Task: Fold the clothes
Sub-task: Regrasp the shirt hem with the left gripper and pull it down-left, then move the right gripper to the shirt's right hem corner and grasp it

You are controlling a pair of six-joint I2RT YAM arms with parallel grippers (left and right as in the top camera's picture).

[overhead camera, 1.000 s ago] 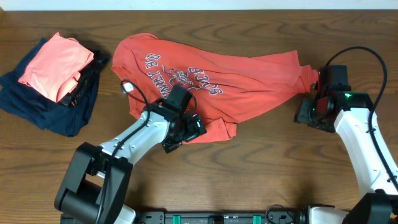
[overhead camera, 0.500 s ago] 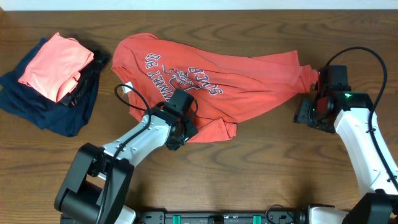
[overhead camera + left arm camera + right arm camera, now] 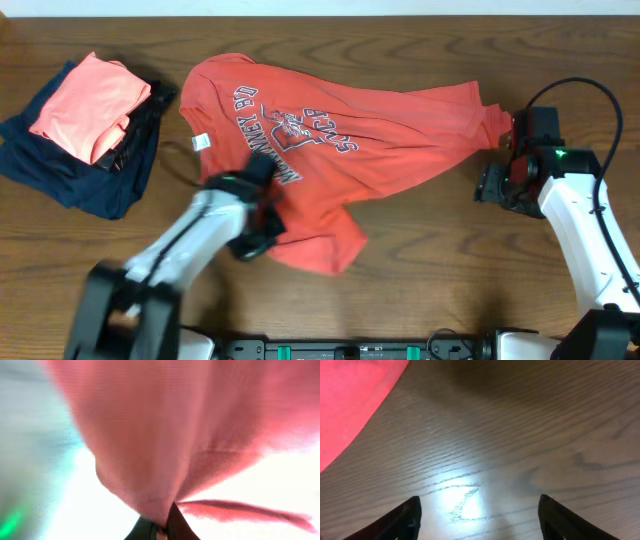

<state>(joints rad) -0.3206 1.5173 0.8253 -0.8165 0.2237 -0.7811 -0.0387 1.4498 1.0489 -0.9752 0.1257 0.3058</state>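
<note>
Now clamped shut on the shirt (image 3: 350, 130), at a bunched fold near its front edge, by the left gripper (image 3: 258, 228); blurred overhead. Lies spread across the middle of the table (image 3: 450, 270), lettering up, neck label toward the left. Open at the right gripper (image 3: 479, 512), fingers wide apart above bare wood just beside the hem.

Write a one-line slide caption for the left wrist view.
Left end effector shut on a pinch of the red T-shirt.
</note>
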